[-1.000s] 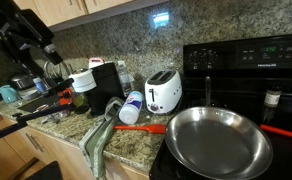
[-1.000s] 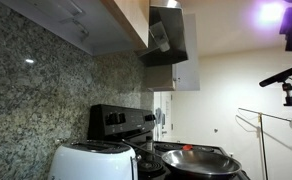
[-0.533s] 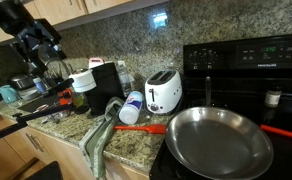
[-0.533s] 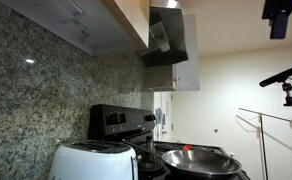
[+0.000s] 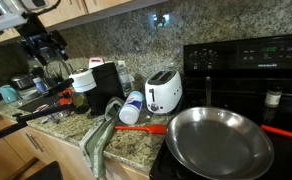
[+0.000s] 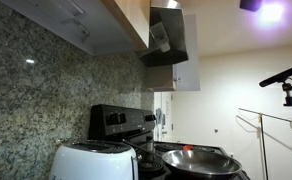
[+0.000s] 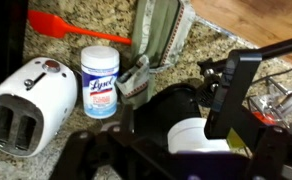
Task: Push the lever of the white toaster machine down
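We see the black stove at one end of the granite counter, with a steel frying pan on it. The black coffee machine comes next in size. The white toaster stands upright between machine and stove. Our gripper hangs high, well apart from the toaster, with the coffee machine between them; its fingers are parted wide. A green towel, a wipes canister lying just beside the toaster, and a red spatula clutter the front.

Gripper high, facing downward.
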Robot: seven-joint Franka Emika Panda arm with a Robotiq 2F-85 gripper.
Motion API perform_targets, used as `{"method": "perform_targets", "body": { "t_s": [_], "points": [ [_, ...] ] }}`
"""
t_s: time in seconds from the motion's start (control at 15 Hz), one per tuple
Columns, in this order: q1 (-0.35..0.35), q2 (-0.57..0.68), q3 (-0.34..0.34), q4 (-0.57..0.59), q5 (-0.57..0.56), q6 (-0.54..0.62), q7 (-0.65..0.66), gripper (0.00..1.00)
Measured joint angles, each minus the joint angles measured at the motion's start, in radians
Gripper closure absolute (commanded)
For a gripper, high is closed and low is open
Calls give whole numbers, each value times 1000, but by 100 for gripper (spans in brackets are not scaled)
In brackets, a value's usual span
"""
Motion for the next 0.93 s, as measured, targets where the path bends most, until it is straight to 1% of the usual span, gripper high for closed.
{"method": "perform_targets", "body": {
  "t_s": [0.2, 0.33, 0.4, 0.73, 0.87, 0.93],
  "points": [
    [18, -2, -75, 4, 103, 73, -112, 0],
    [17, -20, -131, 4, 123, 75, -153, 0],
    [16, -26, -145, 4, 125, 74, -163, 0],
    [18, -32, -145, 1, 125, 83, -164, 0],
    [27, -31, -156, -18, 166, 157, -223, 0],
    [34, -30, -165, -33, 194, 216, -260, 0]
  ]
}}
